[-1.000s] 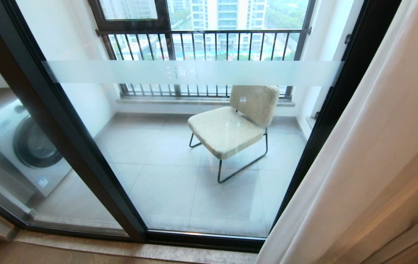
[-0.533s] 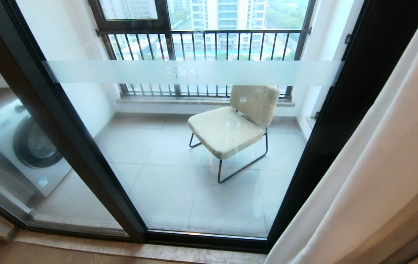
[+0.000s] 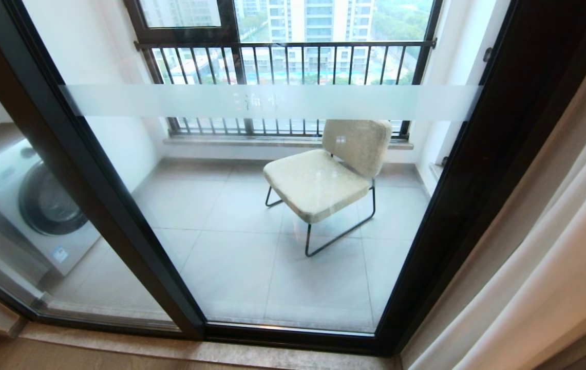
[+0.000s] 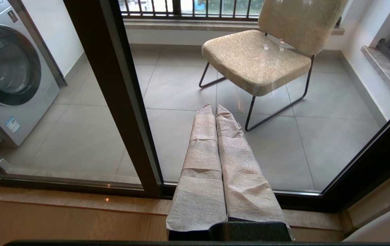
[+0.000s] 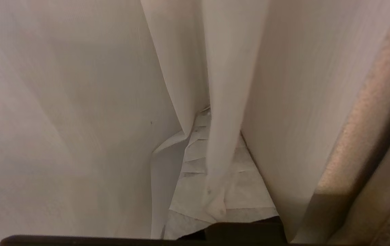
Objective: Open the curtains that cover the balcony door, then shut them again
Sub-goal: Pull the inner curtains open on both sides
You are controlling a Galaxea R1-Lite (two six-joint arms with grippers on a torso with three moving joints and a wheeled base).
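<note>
With fingers (image 5: 212,164) clenched on the curtains (image 3: 554,246) at 4 o'clock, the sheers could be snagged or dragged unevenly; left gripper (image 4: 215,112) is clenched, idle.

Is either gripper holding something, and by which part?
The left gripper is shut on nothing. The right gripper holds the curtains by their white folds.

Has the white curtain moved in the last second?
Yes. The white curtain slid right, off the balcony door's dark frame, baring a strip of beige wall.
</note>
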